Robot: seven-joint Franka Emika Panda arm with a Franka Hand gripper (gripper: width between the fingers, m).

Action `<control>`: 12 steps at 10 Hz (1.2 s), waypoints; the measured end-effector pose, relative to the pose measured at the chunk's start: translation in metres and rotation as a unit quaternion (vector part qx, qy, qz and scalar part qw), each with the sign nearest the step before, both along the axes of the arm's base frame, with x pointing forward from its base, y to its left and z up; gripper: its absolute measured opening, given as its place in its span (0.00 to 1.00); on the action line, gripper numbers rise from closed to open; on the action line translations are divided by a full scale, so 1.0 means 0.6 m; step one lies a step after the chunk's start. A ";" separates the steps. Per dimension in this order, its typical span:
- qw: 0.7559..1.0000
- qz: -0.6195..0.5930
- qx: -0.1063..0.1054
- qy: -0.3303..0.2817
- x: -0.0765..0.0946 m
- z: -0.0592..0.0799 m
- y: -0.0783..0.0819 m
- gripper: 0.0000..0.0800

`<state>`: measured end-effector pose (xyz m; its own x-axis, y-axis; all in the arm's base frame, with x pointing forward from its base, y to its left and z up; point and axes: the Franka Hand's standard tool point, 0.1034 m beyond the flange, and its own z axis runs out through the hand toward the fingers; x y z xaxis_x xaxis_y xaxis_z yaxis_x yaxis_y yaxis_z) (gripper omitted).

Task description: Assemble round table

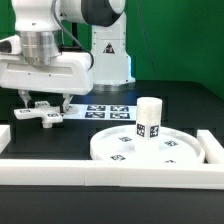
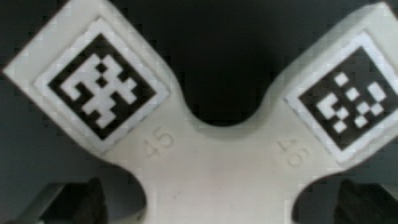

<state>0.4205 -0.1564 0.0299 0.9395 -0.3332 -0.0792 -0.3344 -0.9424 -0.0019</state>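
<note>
Three white parts show: at the exterior view's left, the cross-shaped base piece (image 1: pixel 40 114) lies on the table (image 1: pixel 190 108) under the gripper (image 1: pixel 43 102), whose fingers (image 2: pixel 75 202) stand wide apart, straddling it. In front of the marker board (image 1: pixel 106 110), the short leg (image 1: pixel 148 118) stands upright on the round disc (image 1: pixel 120 150).

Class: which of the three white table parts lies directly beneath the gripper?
The cross-shaped base piece; the leg stands on the round disc, well apart from the gripper.
</note>
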 end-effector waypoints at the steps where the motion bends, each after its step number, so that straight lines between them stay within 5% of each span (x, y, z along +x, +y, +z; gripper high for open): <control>1: 1.000 0.000 -0.002 0.001 -0.002 -0.004 -0.002 0.81; 4: 1.000 0.000 -0.002 0.002 -0.003 -0.006 -0.002 0.76; 5: 1.000 0.000 -0.002 0.002 -0.003 -0.006 -0.002 0.55; 9: 1.000 0.003 -0.002 0.001 0.002 -0.006 0.006 0.55; 12: 0.999 -0.033 0.006 -0.006 0.034 0.016 0.087 0.55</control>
<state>0.4407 -0.1044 0.0395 0.9162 -0.3940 -0.0733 -0.3962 -0.9180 -0.0177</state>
